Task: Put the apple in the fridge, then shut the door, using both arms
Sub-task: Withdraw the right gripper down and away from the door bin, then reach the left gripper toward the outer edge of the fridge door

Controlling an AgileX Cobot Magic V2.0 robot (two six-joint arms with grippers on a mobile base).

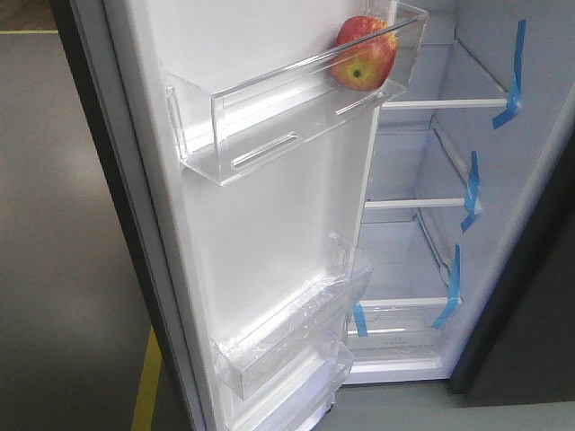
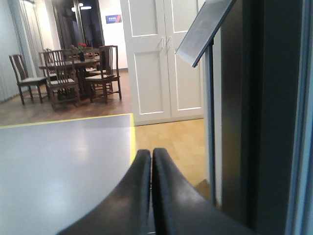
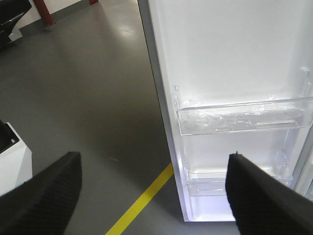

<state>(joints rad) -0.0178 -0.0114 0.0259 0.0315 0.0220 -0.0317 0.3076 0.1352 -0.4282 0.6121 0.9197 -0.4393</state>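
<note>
Left gripper point(image 2: 151, 161) has its fingers pressed together, holding nothing. Right gripper point(image 3: 154, 169) is spread wide, also holding nothing.

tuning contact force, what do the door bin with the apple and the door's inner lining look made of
Door bin: clear rigid plastic, glossy; the apple shows through its wall and the edges catch light. Door's inner lining: smooth white moulded panel, probably plastic, with a soft sheen; the look alone cannot confirm it.
</note>
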